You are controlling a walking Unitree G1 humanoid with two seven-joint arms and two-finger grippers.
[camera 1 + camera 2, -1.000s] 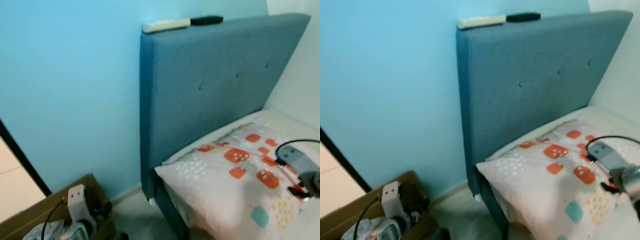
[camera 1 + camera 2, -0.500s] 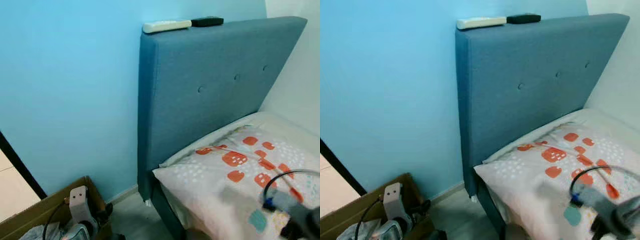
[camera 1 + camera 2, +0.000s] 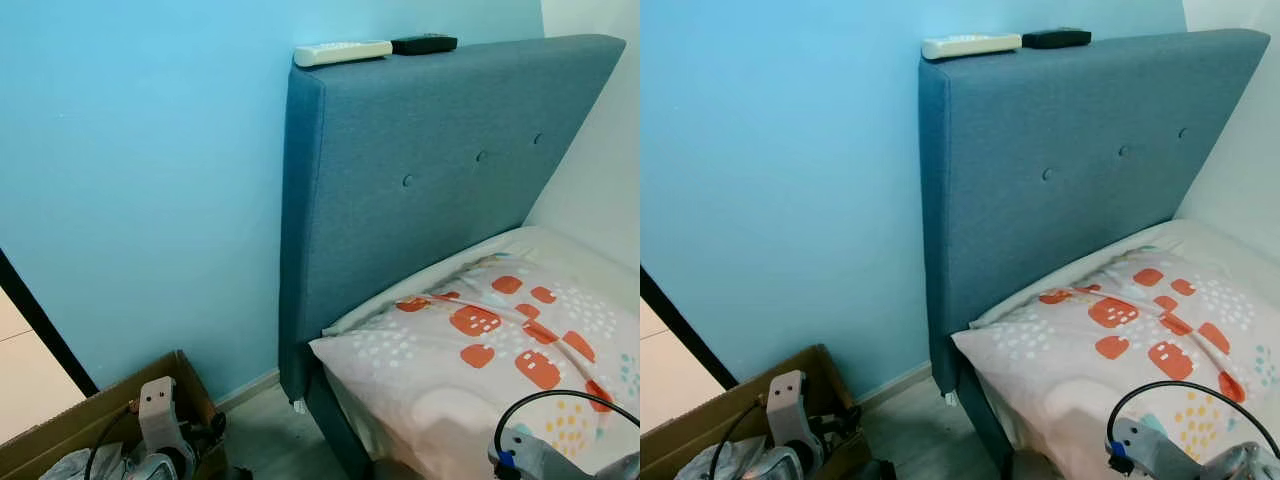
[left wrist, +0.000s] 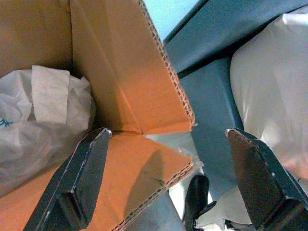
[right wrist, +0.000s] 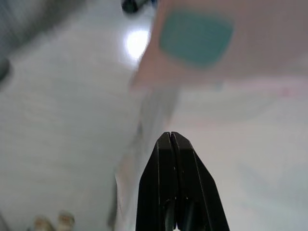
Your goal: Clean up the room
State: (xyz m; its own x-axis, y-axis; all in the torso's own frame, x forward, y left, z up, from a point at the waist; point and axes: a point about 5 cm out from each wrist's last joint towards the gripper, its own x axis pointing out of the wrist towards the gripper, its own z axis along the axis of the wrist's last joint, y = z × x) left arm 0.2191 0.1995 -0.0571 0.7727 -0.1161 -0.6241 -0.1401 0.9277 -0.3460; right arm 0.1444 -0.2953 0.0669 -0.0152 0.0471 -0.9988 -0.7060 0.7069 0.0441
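Right arm has dropped lower over pillow; right gripper pinched together, empty, above pillow edge; left gripper spread wide above cardboard box

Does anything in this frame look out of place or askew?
Yes. Two remotes, a white remote and a black remote, lie end to end on the narrow top edge of the blue headboard, an odd perch. The patterned pillow overhangs the bed's side edge.
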